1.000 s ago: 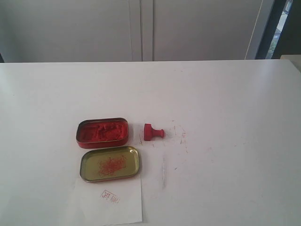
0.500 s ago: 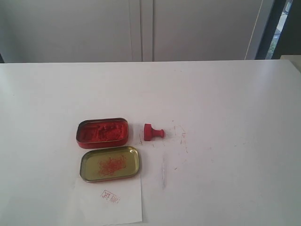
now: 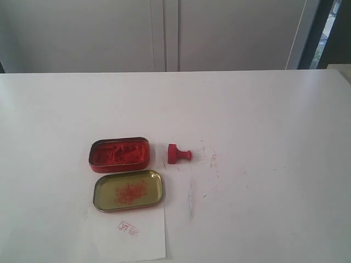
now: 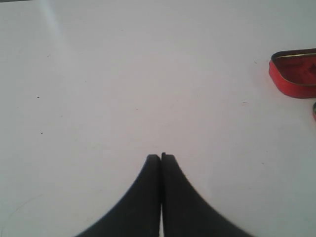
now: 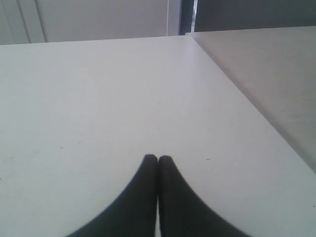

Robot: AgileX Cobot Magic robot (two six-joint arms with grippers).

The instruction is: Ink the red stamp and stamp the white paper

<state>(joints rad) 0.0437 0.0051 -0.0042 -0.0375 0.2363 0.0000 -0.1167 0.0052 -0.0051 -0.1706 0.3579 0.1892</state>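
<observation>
The red stamp [image 3: 177, 154] lies on its side on the table, just right of the red ink tin [image 3: 119, 154], handle pointing right. The white paper [image 3: 125, 234] lies at the front edge, partly under the tin's lid, and carries a small red square imprint [image 3: 128, 228]. Neither gripper shows in the exterior view. My left gripper [image 4: 161, 157] is shut over bare table, with a corner of the ink tin [image 4: 295, 73] far off to one side. The right gripper [image 5: 158, 158] is shut as well, empty, over bare table near a table edge.
The open gold lid [image 3: 128, 190], smeared with red inside, rests on the paper's far edge in front of the ink tin. Faint red smudges [image 3: 213, 159] mark the white table [image 3: 263, 120] right of the stamp. Grey cabinets stand behind the table.
</observation>
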